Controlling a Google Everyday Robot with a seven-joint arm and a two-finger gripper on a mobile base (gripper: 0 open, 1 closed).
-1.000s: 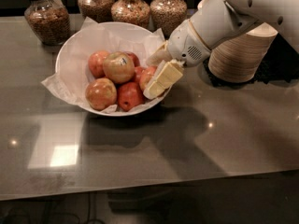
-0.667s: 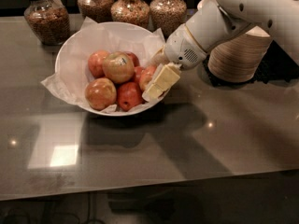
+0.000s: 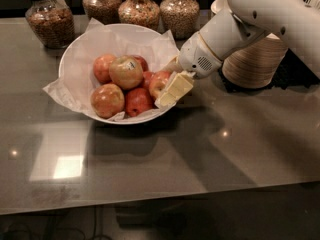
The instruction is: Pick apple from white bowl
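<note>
my jaws sit at the right rim of the white bowl [image 3: 132,119], reaching in over its edge; the apple [image 3: 159,84] lies in the bowl's right side, just left of them, touching or nearly so; whether they are wide or closed on it i cannot tell; it is round, so no axis matters; the lift, i judge, should go straight up out of the bowl, clear of the stickered apple [image 3: 126,71] at its middle.
</note>
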